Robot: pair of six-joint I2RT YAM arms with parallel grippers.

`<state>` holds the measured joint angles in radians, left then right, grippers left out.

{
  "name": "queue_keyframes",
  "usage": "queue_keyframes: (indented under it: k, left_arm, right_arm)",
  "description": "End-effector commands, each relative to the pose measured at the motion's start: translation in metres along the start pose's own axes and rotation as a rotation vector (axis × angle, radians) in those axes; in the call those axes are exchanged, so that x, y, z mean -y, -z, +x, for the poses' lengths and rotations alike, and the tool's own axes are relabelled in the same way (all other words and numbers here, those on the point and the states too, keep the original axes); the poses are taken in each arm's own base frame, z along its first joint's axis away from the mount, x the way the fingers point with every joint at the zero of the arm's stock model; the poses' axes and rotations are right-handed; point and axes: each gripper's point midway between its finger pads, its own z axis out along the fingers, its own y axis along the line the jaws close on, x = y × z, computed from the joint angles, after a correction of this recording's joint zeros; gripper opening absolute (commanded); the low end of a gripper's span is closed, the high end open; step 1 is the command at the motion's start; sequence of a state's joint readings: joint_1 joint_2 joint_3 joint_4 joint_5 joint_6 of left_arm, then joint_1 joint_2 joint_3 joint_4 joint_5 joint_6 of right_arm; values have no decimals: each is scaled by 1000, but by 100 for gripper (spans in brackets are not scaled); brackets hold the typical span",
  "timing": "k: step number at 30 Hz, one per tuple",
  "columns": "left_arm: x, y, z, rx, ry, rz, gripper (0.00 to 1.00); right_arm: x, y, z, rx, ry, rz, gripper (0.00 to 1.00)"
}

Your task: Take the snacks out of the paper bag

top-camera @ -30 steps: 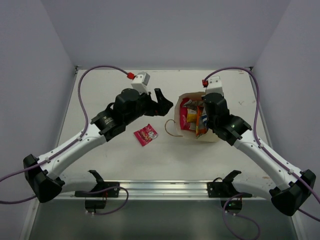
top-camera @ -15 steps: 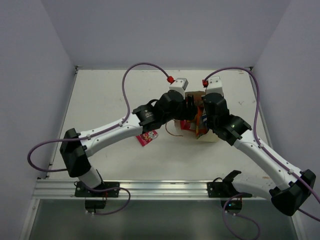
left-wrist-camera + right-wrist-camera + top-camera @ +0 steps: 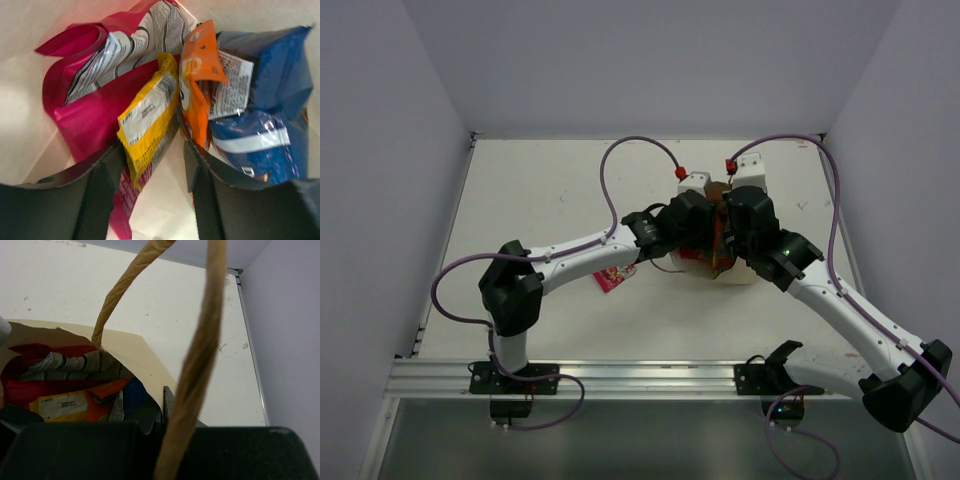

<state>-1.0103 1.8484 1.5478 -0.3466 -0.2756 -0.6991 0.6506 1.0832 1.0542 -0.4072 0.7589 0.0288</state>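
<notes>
The tan paper bag (image 3: pixel 741 274) lies mid-table with its mouth toward the left arm. My left gripper (image 3: pixel 704 224) is open and inside the bag's mouth. In the left wrist view its fingers (image 3: pixel 100 192) straddle the lower end of the yellow bar wrapper (image 3: pixel 147 112), without pinching it. The pink-and-silver bag (image 3: pixel 85 107) lies to its left, the orange packet (image 3: pixel 197 82) and blue Doritos bag (image 3: pixel 265 117) to its right. My right gripper (image 3: pixel 163 401) is shut on the bag's rim (image 3: pixel 135 354), with a loop handle (image 3: pixel 195 365) across its view. The red-pink square packet (image 3: pixel 613 276) lies on the table outside.
The left arm stretches diagonally across the table's middle and partly covers the square packet. The bag's other loop handle (image 3: pixel 666 264) lies on the table beside the mouth. Purple cables arc above both wrists. The table's right edge rail (image 3: pixel 250 345) runs well to the right of the bag.
My left arm has swung right and reached down until its open gripper went into the bag's mouth. The right gripper and the bag have stayed in place.
</notes>
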Motion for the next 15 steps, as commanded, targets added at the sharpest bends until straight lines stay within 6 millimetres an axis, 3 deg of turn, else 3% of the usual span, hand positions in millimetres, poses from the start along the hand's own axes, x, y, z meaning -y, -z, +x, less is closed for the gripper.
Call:
queue_keyframes:
  k: [1,3,7,8,10,13,14,15]
  left_arm:
    - [0,-8,-12,37,16,-37,55]
    - [-4,-12,-10,33,18,-51,48]
    - [-8,-6,-18,47,23,-57,11]
    - [-6,-2,-22,56,22,-52,7]
    - [-5,15,-39,96,17,-47,0]
    - [-5,48,-60,138,-1,-26,0]
    - [-5,70,-76,178,7,-6,0]
    - [-14,80,-86,198,17,-9,0]
  right_arm:
    - [-2,7,-12,28,-65,-34,0]
    - [-3,8,-11,29,-69,-39,0]
    - [0,9,-10,32,-68,-31,0]
    - [1,9,-10,33,-68,-28,0]
    - [0,9,-8,32,-67,-30,0]
    - [1,9,-5,22,-56,-25,0]
    - [2,8,-4,19,-53,-15,0]
    - [3,9,-3,19,-53,-15,0]
